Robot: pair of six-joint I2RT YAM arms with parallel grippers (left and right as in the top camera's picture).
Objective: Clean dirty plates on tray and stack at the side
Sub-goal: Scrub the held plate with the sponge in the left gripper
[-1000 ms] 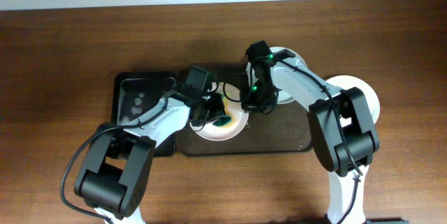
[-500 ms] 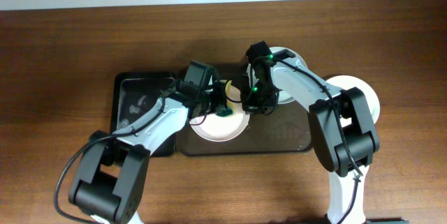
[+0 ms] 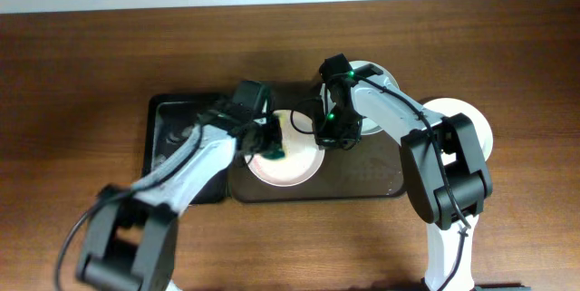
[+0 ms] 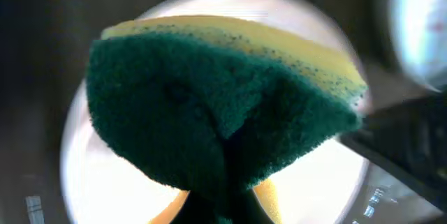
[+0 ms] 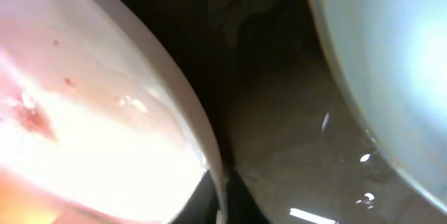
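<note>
A white plate (image 3: 294, 169) lies at the left end of the dark brown tray (image 3: 362, 180). My left gripper (image 3: 269, 141) is shut on a green and yellow sponge (image 3: 272, 151) and holds it just over the plate's left part. In the left wrist view the sponge (image 4: 223, 98) fills the frame over the plate (image 4: 105, 182). My right gripper (image 3: 322, 135) is shut on the plate's right rim. In the right wrist view the plate (image 5: 84, 126) shows small red smears, with its rim between my fingers (image 5: 223, 199). A second plate (image 3: 381, 78) sits at the tray's back.
A third white plate (image 3: 473, 121) lies on the wooden table right of the tray. A narrow glossy black tray (image 3: 172, 137) stands just left of the brown tray, under my left arm. The second plate (image 5: 391, 63) is close on the right in the right wrist view.
My left gripper has moved the sponge across the plate, from its right part toward its left part. The right gripper has kept its hold on the rim.
</note>
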